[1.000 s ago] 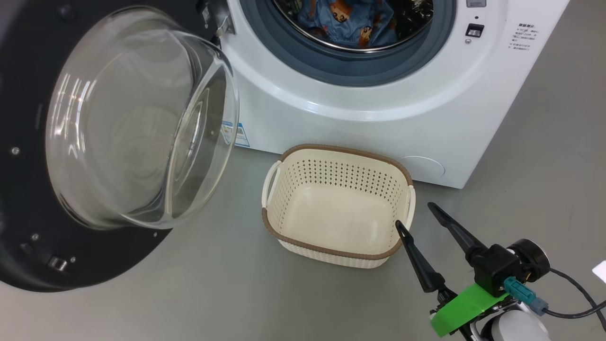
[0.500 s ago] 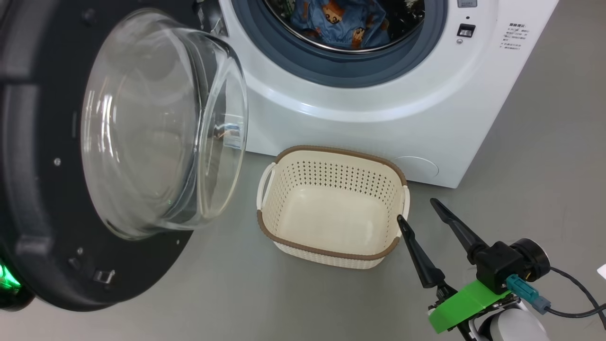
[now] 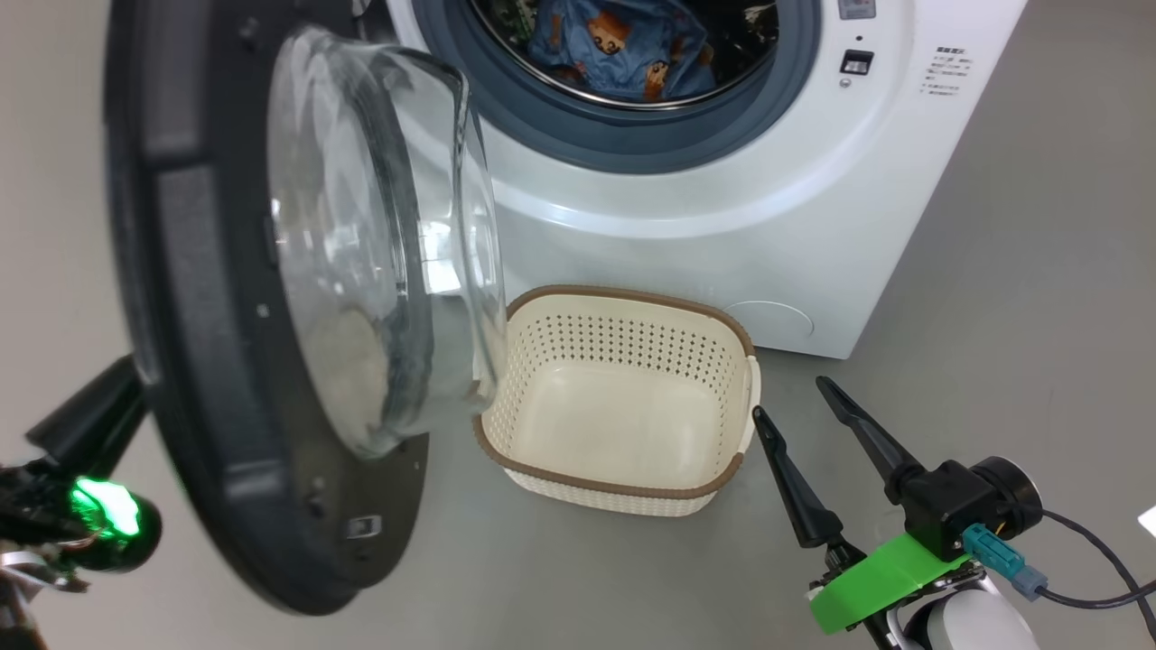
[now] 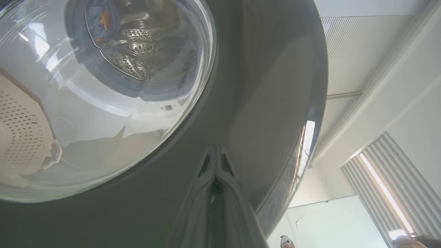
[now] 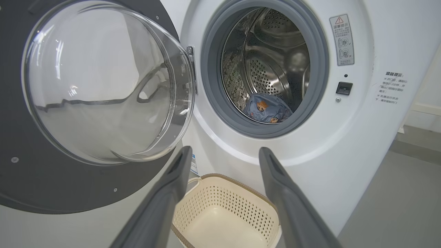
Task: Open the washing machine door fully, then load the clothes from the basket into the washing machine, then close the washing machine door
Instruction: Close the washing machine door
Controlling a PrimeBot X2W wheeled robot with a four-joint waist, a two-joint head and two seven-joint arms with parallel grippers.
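Note:
The washing machine door [image 3: 190, 298] stands half swung, and its clear glass bowl [image 3: 388, 244] overlaps the basket's left end in the head view. My left gripper [image 3: 122, 388] is behind the door, shut, its joined fingers [image 4: 215, 162] lying against the glossy outer face [image 4: 275, 103]. The light-blue bear-print clothes [image 3: 623, 45] lie inside the steel drum [image 5: 272, 58] of the washing machine [image 3: 722, 235]. The cream basket [image 3: 632, 295] sits empty on the floor in front of it. Right of the basket, my right gripper [image 3: 790, 399] hangs open and holds nothing.
Grey floor [image 3: 1011, 298] lies open to the right of the washer. A black cable [image 3: 1093, 555] trails from my right wrist. The door latch socket [image 5: 344, 88] sits right of the grey-blue gasket [image 5: 210, 86]. A small white object [image 3: 1147, 519] lies at the right edge.
The door has swung from wide open toward the washer, showing more of its edge. My left gripper has come into view behind it. The right gripper has held still.

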